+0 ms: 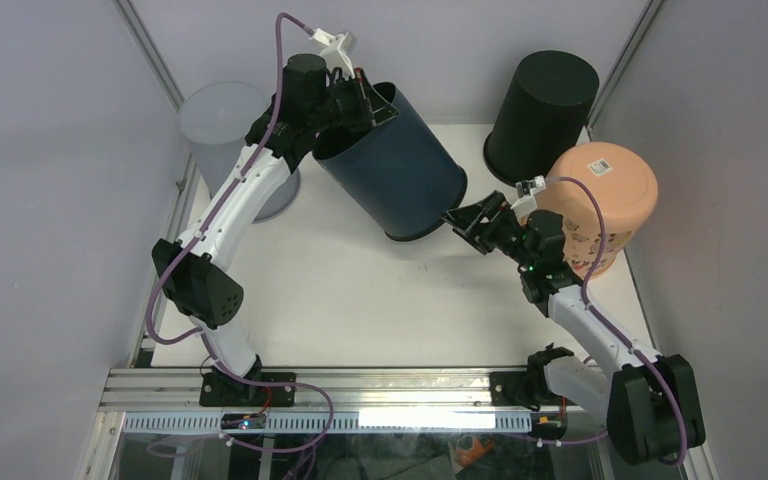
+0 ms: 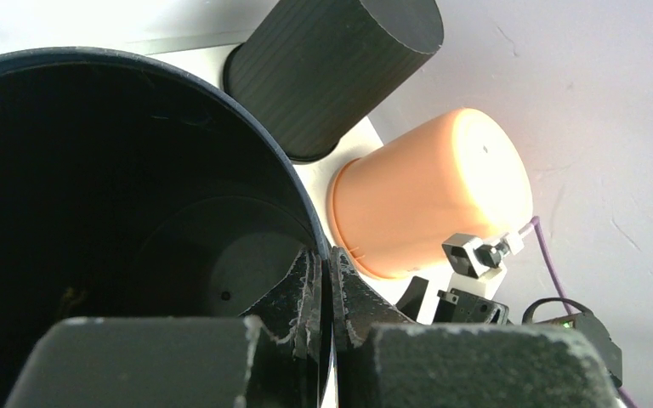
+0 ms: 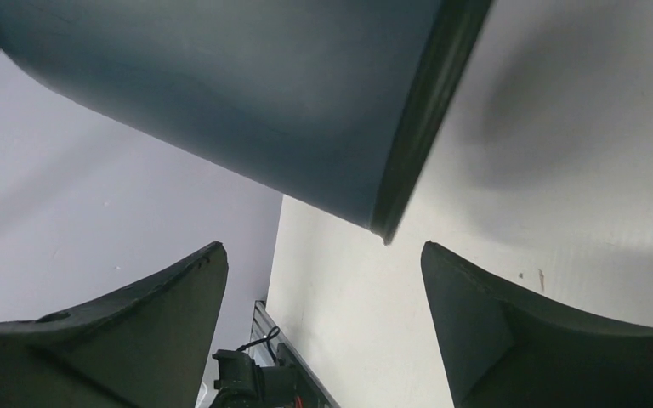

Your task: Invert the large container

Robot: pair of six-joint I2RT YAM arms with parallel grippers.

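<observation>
Blue large container (image 1: 392, 165) tilted over the back-centre of the surface (image 1: 360, 300), mouth raised, base low.
Left hand (image 1: 364, 100) pinched the rim wall, one finger inside. Right hand (image 1: 463, 222) stood wide at the base edge, apparently not touching. Judgement: lift the base with the right while the left lowers the rim, steering clear of the orange tub (image 1: 605, 190).

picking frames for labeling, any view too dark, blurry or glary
Top external: evenly lit and sharp. Left wrist: inside of the blue container nearly black. Right wrist: blue container close and soft, broad shadow on the table.
</observation>
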